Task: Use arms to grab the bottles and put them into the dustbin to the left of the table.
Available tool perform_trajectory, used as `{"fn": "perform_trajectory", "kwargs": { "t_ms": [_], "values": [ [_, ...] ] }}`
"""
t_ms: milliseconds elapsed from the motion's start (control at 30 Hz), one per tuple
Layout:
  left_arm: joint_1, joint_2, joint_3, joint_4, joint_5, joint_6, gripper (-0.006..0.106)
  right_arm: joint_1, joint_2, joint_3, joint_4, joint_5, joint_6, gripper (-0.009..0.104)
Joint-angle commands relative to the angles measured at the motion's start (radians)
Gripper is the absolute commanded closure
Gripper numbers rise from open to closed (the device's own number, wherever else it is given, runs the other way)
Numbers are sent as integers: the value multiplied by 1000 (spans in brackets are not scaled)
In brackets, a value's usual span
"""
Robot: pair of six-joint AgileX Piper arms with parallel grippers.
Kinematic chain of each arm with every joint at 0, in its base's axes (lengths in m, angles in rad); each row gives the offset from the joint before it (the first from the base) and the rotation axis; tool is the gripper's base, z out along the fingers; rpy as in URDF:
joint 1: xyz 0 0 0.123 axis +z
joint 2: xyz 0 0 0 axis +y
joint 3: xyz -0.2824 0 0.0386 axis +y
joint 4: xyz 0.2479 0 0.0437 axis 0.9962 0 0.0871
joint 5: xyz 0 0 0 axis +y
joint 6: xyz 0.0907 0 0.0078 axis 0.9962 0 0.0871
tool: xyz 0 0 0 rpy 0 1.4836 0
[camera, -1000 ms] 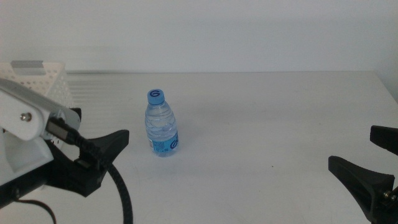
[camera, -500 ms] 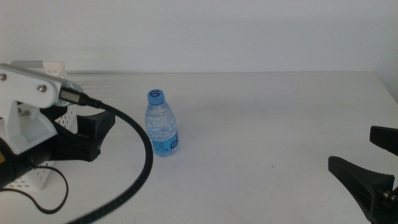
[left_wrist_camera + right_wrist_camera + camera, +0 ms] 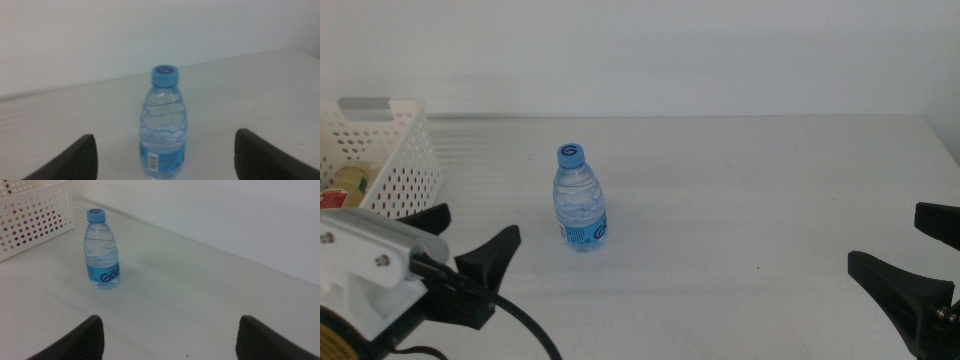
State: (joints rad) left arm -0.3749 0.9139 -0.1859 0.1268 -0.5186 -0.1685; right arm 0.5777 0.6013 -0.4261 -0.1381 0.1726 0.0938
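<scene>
Facing you on the tabletop [image 3: 750,190]: one water bottle [image 3: 581,199], upright, blue cap on.

Bottle: it stands near the middle of the tabletop, a little toward the left side, apart from everything else. You can see its blue label low on the body in the right wrist view [image 3: 102,250].

Bin: the white perforated bin [image 3: 382,160] sits at the far left edge, well apart from the bottle. Through its open top you can make out something with a red and pale label inside; what it is cannot be told. The right wrist view shows red through the holes of its wall [image 3: 35,217].

Left pincer: you have the left pincer [image 3: 468,238] low at the left, near the front edge, jaws spread wide and holding nothing. It points toward the bottle, which stands between the two jaw tips in the left wrist view [image 3: 163,125], beyond them and not touched.

Right pincer: the right pincer [image 3: 920,250] waits at the right edge of the middle view, jaws wide apart and holding nothing, well away from the bottle.
</scene>
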Motion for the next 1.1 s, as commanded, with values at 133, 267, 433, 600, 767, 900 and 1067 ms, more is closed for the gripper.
{"fn": "perform_trajectory", "kwargs": {
  "t_ms": [133,267,433,600,767,900,1067],
  "values": [
    [0,152,-13,5,-267,-34,10,-6,0,-29,-10,-70,-13,20],
    [0,284,-13,-11,-416,-34,10,-6,0,-29,-10,-70,-13,20],
    [0,446,-70,-21,-498,-34,10,-6,0,-29,-10,-70,-13,20],
    [1,561,-158,1,-497,-33,10,-6,0,-29,-10,-70,-13,20],
    [25,646,-237,51,-497,-49,10,-6,0,-29,-10,-70,-13,20],
    [59,697,-301,129,-497,-94,10,-6,0,-29,-10,-70,-13,20],
    [82,748,-376,197,-496,-127,10,-6,0,-29,-10,-70,-13,20]
  ]
}}
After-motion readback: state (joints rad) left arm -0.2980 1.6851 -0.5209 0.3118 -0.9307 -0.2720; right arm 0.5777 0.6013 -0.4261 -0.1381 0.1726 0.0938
